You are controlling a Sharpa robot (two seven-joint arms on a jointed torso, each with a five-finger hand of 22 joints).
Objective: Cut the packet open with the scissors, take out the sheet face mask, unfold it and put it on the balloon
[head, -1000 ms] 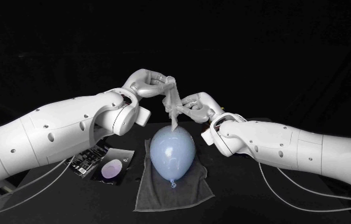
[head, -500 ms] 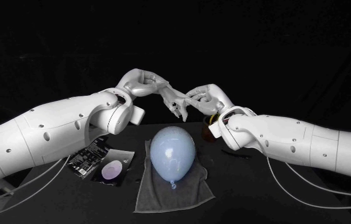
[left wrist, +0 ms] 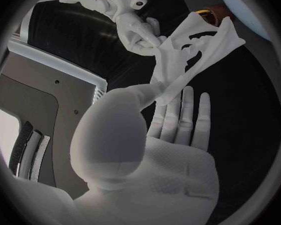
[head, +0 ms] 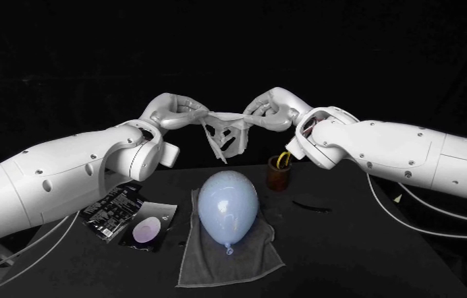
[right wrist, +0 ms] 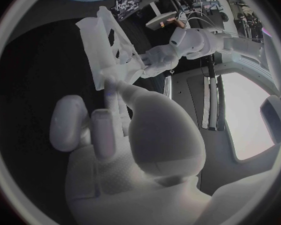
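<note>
The step in hand looks like the unfolding. The left hand (head: pixel 178 111) and the right hand (head: pixel 270 107) each pinch an upper corner of the sheet face mask (head: pixel 226 131). It is stretched between the two sets of fingers with its cut-outs open. Its top edge runs taut from hand to hand, while its lower part hangs narrower below the fingers and seems not fully spread.

The balloon (head: pixel 228 205) lies well below the fingers on a grey towel (head: pixel 229 261) on the black surface, apart from the mask. A dark packet with a pale oval on it (head: pixel 148 227) lies on the surface below the left fingers. A brown cup (head: pixel 279 175) stands below the right fingers.

The next move probably calls for both hands to come down together with the sheet kept taut. They would need to centre it over the balloon before letting go. The balloon is light and may roll if the sheet drags across it.

The head view gives the mask's height over the balloon, which neither wrist view makes clear. The left wrist view shows the mask's corner running down to the left fingers (left wrist: pixel 187 110), the other fingers held straight beside it. The right wrist view shows the sheet edge-on, pleated, so it may need more spreading.
</note>
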